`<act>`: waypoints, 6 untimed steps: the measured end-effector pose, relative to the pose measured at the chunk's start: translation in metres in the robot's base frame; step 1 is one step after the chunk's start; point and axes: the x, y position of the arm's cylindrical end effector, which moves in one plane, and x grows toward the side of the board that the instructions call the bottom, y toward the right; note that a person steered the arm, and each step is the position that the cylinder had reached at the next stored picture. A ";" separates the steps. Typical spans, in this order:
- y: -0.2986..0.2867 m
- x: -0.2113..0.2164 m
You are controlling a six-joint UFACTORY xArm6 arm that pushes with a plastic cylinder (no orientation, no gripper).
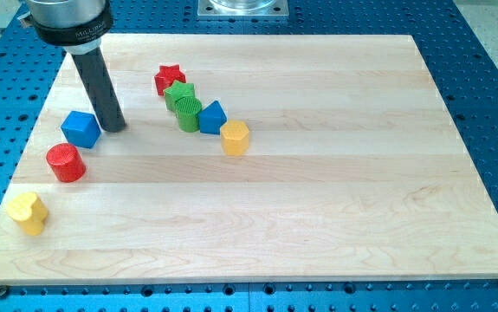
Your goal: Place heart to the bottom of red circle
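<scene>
The yellow heart block lies near the board's lower left corner. The red circle block stands up and to the right of it, a short gap apart. My tip rests on the board just right of the blue cube, which sits above the red circle. The tip is well above and to the right of the heart.
A cluster lies right of the tip: a red star, a green star, a green cylinder, a blue triangular block and a yellow hexagon block. The wooden board lies on a blue perforated table.
</scene>
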 end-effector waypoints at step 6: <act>-0.094 0.172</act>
